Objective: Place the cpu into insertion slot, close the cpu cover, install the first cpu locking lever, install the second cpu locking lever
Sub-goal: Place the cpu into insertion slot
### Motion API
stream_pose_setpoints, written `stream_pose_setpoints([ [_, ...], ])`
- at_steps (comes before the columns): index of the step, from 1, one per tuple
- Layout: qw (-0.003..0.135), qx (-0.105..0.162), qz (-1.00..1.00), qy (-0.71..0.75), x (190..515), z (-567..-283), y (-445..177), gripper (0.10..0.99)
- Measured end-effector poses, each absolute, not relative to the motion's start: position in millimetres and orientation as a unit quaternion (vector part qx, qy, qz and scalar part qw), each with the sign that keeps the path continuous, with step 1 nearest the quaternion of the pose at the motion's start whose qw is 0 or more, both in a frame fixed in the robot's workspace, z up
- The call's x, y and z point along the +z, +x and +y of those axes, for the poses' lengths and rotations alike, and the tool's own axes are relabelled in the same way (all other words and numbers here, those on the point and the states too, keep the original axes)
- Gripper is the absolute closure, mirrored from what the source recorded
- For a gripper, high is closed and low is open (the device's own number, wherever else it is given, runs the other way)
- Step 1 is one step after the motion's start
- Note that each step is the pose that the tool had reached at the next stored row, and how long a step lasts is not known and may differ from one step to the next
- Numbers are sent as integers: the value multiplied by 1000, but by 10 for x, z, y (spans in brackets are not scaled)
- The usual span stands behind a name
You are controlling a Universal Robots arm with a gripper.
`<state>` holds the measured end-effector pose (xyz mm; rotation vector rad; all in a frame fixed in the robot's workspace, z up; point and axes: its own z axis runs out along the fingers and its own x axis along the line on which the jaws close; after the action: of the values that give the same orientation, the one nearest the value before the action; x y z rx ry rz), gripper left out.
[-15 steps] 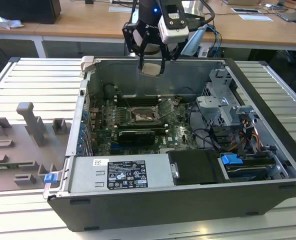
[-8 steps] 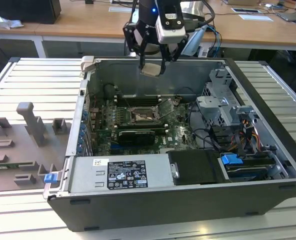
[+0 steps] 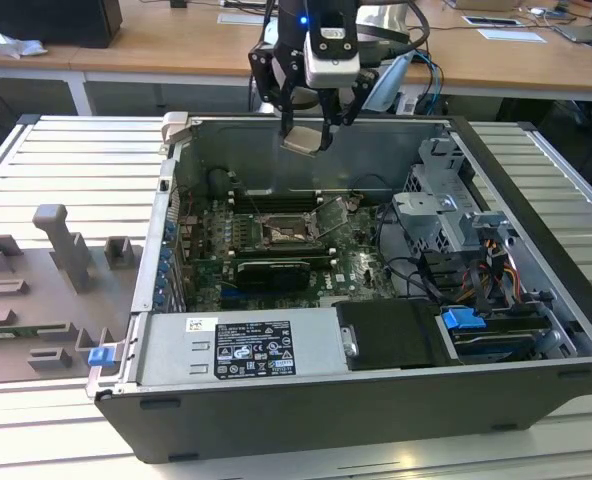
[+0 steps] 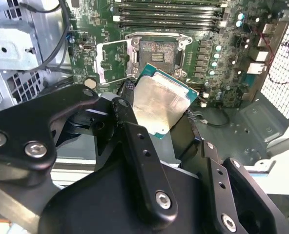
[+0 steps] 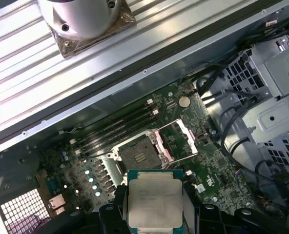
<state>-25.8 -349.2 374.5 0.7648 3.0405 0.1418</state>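
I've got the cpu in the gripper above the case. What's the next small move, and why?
Probably lower it toward the insertion slot, trimming position on the way. The gripper holds the cpu high above the board, the cpu cover stands open, and the slot looks empty in both wrist views.

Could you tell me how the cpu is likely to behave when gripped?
The cpu looks like a rigid flat plate, so it should not bend. Held by its thin edges in the gripper, with a smooth metal top, it could slip or twist. Being thin, it is probably light.
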Motion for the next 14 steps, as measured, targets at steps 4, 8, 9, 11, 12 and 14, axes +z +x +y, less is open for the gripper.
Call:
stream_pose_setpoints([
  [4, 3, 45, 960, 275, 3742, -3492, -258, 545],
  [8, 4, 45, 953, 299, 3740, -3492, -258, 545],
  [9, 4, 45, 952, 303, 3740, -3492, -258, 545],
  [11, 5, 45, 949, 311, 3739, -3492, -258, 545],
  [12, 5, 45, 948, 316, 3738, -3492, -258, 545],
  [14, 6, 45, 945, 324, 3737, -3492, -258, 545],
])
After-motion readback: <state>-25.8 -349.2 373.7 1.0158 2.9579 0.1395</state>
